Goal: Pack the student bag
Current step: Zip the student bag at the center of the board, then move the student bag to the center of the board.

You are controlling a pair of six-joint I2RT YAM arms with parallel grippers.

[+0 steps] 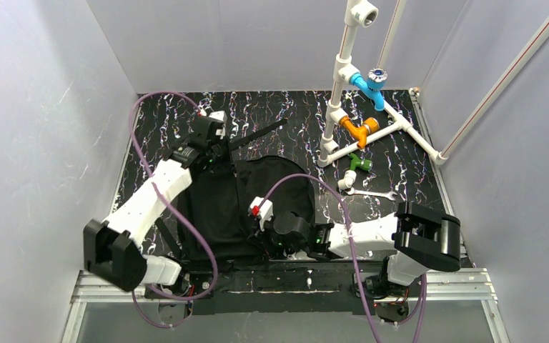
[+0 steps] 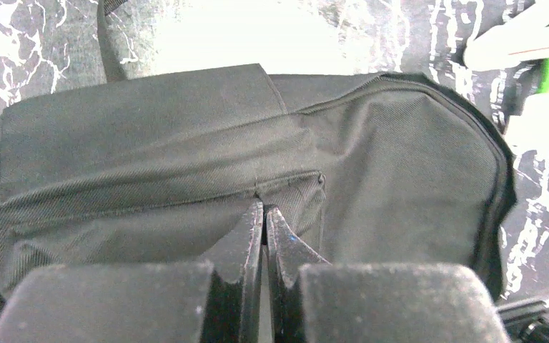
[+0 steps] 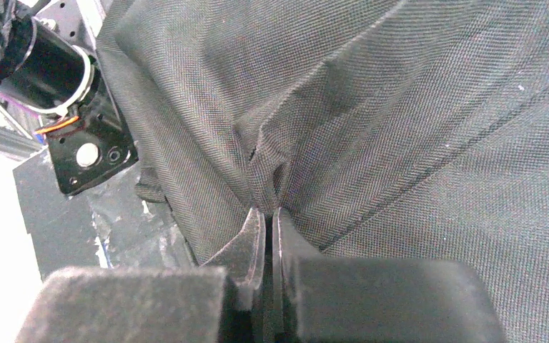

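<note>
1. Position. The bag [image 1: 221, 204] lay flat at mid-table [image 1: 293, 118], between my two arms. One strap [image 1: 257, 134] trailed toward the far side.
2. Right gripper [image 3: 268, 214]. Its jaws were clamped on the bag at the near edge, and a puckered fold of fabric rose from between them.
3. Left gripper [image 2: 264, 211]. Its jaws were together, with the tips at a seam on the bag's far-left part. I could not tell whether any fabric was caught there.
4. Fault: slip. The fold in the right jaws was thin woven cloth, so a sharp pull could draw it out and drop the bag.
5. Fault: drag. If the left jaws held nothing, a pull from the right would probably slide the whole bag instead of opening it.
6. Fault: sweep. The wrench [image 1: 372, 193] and the pipe frame [image 1: 337, 86] stood near the bag's right side. Dragging the bag that way could knock them.
7. Contents. No view showed an opening, so the bag's inside was hidden. The bag looked flat, which suggested little or nothing inside. No items to pack were in view.
</note>
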